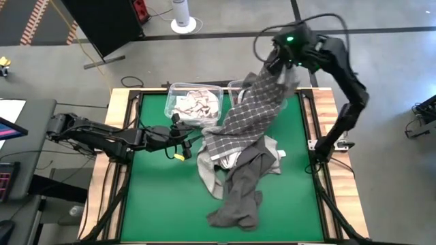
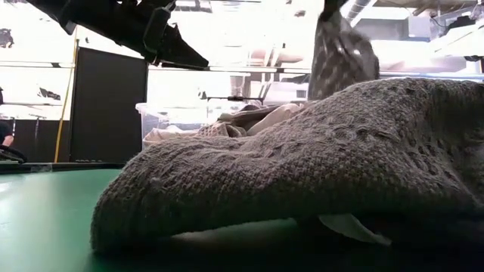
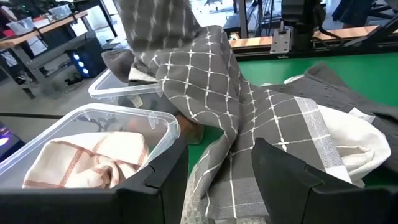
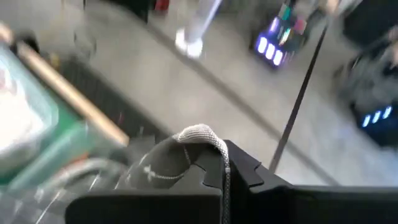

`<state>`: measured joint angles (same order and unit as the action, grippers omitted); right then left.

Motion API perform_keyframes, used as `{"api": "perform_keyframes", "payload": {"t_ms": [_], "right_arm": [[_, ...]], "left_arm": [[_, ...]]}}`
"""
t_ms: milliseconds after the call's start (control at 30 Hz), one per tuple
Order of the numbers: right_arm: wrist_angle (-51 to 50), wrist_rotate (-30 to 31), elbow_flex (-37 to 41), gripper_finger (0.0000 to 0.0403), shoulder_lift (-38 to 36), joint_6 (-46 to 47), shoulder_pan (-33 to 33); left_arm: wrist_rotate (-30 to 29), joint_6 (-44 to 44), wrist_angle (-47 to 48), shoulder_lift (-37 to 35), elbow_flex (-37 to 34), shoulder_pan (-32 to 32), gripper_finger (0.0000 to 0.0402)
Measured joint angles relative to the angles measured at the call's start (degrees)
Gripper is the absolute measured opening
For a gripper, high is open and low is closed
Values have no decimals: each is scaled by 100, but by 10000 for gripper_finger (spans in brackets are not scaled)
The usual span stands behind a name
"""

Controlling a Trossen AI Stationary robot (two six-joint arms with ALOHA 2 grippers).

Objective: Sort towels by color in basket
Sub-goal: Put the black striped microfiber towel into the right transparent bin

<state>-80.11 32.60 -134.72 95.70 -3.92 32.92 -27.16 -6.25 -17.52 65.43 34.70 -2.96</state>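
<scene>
So the right gripper (image 1: 281,60) is up high past the far side of the clear bins, fingers pinched shut on a corner of the grey-and-white checked towel (image 1: 248,109) — you can see a bit of its hem poking out between the fingers in the wrist view. The towel hangs in a long diagonal from there down to the pile, and its lower end is still lying on the table, right on top of the white towel (image 1: 272,150) and touching the dark grey knit towel (image 1: 242,194).

That's my worry: the tail end drags the white one along with it, or snags on the knit, and you end up with two colours going into one bin. It's also draped right over the second clear bin (image 1: 240,88), so it could tip or shove that thing if it gets pulled sideways.

The first clear bin (image 1: 194,103) already has a white towel with reddish lines (image 3: 93,162) in it. The left gripper (image 1: 178,136) sits just beside that bin — fingers spread open, holding nothing — and close enough to the hanging cloth to catch it.
</scene>
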Motion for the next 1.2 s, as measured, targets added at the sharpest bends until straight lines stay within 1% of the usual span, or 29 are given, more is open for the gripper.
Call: {"api": "perform_keyframes", "payload": {"t_ms": [133,233,267,367,467,667,833,900,1067,1200], "right_arm": [[-690,-132,-12,20,548,465,15],[-1014,-294,-6,20,1022,759,-36],[-992,-341,2,20,1159,830,-46],[-959,-950,86,20,1430,1025,-48],[-983,-1146,88,20,1709,1198,-48],[-995,-1231,95,20,1928,1475,-188],[-973,-1630,148,20,2002,1663,-214],[-978,-1763,341,20,1964,1771,-215],[-905,-2193,1219,20,1951,1909,-167],[-453,-2217,2006,20,1947,1949,-167]], "left_arm": [[-2,-54,-2,0,0,0,169],[-2,-56,25,-60,0,0,169],[-2,-58,20,-90,0,0,169],[-6,-39,196,-265,0,-32,169],[-4,48,447,-477,2,-69,169],[-4,234,798,-805,2,-166,169],[-8,261,829,-864,2,-296,169],[-47,263,840,-893,2,-350,169],[-83,271,964,-1103,2,-479,169],[-90,312,1052,-1301,2,-567,169]]}}
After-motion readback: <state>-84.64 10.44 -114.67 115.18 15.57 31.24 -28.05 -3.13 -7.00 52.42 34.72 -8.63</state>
